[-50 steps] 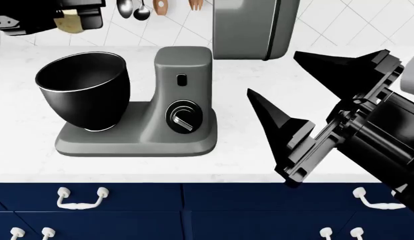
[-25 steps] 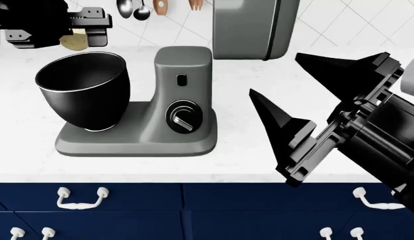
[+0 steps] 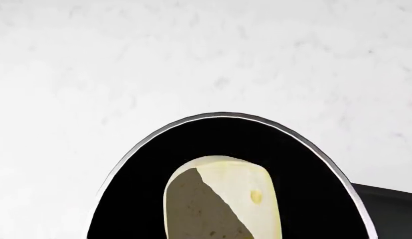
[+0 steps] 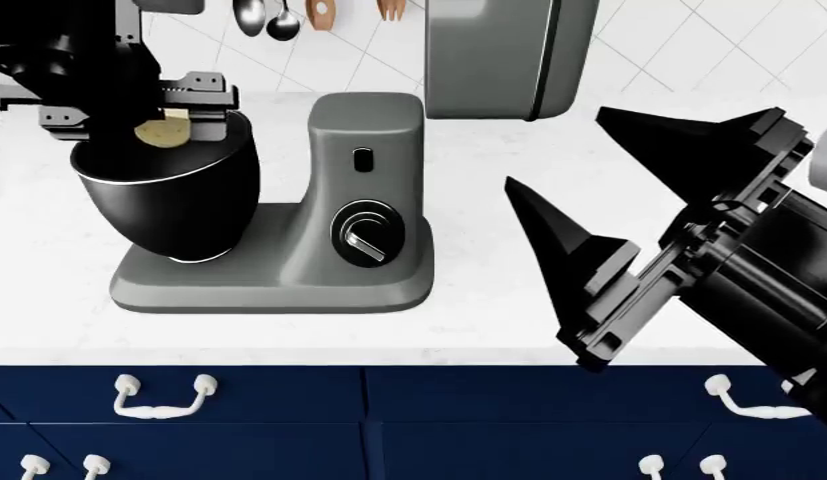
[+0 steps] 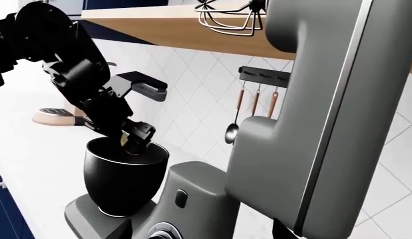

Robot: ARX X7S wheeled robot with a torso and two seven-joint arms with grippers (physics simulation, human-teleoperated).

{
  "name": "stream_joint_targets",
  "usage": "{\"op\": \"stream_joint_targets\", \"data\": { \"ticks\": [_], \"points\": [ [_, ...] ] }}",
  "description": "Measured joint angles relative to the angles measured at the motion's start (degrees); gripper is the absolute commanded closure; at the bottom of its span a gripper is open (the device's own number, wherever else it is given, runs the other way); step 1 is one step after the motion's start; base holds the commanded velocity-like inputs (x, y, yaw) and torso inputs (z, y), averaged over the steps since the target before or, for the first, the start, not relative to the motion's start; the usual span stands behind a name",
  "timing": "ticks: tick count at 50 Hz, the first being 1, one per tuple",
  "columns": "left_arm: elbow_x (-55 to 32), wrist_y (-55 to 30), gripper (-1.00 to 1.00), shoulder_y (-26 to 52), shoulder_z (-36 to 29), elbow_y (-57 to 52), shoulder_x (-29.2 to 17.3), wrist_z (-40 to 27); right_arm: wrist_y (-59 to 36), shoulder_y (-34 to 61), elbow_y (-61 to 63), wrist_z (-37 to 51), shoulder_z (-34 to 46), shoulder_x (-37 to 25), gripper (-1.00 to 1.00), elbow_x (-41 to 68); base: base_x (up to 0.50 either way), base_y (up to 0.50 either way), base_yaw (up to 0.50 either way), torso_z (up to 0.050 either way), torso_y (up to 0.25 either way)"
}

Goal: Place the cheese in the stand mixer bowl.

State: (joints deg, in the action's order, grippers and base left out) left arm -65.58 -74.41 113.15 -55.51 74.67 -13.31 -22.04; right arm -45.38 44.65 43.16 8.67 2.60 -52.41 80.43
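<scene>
Your left end effector (image 4: 166, 118) is clamped on the cheese (image 4: 161, 132), holding it just above the stand mixer bowl (image 4: 173, 205), inside the rim line. Only the release is left. The mixer body (image 4: 366, 180) stands close on the right; your right end effector (image 4: 613, 200) hangs spread apart, well clear.

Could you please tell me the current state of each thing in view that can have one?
cheese: held, just above the bowl's opening.
stand mixer bowl: upright on the mixer base, nothing visible inside.
left gripper: jaws shut on the cheese.
right gripper: jaws open, holding nothing.
mixer head: tilted up.
</scene>
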Motion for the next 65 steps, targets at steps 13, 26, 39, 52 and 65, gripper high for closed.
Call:
{"op": "stream_joint_targets", "data": {
  "ticks": [13,26,39,52,65],
  "points": [
    [25.89,-3.31,1.0,-1.96,19.71,0.17,2.35,6.29,0.54,-0.78,-0.12,-0.4,-0.32,-0.14,-1.0,-0.46,0.0,0.0,0.0,0.0,0.001],
    [47.6,-3.37,-1.0,-1.13,37.86,0.27,3.75,9.77,0.98,-1.46,-0.23,-0.73,-0.48,-0.19,-1.0,-0.89,0.0,0.0,0.0,0.0,0.0],
    [57.32,-0.01,-1.0,2.33,48.14,0.16,3.54,10.05,1.2,-1.65,-0.29,-0.65,-0.55,-0.3,-1.0,-0.82,0.0,0.0,0.0,0.0,0.0],
    [41.46,-10.06,-1.0,-0.09,46.07,-19.19,-2.1,-2.0,1.04,-0.64,-0.46,0.71,-0.64,-0.53,-1.0,0.51,0.0,0.0,0.0,0.0,0.0],
    [-21.18,-12.24,-1.0,-5.58,37.55,-39.86,-13.78,-43.76,0.97,2.43,-1.55,5.72,-0.93,-0.21,-1.0,4.06,0.0,0.0,0.0,0.0,0.0]
  ]
}}
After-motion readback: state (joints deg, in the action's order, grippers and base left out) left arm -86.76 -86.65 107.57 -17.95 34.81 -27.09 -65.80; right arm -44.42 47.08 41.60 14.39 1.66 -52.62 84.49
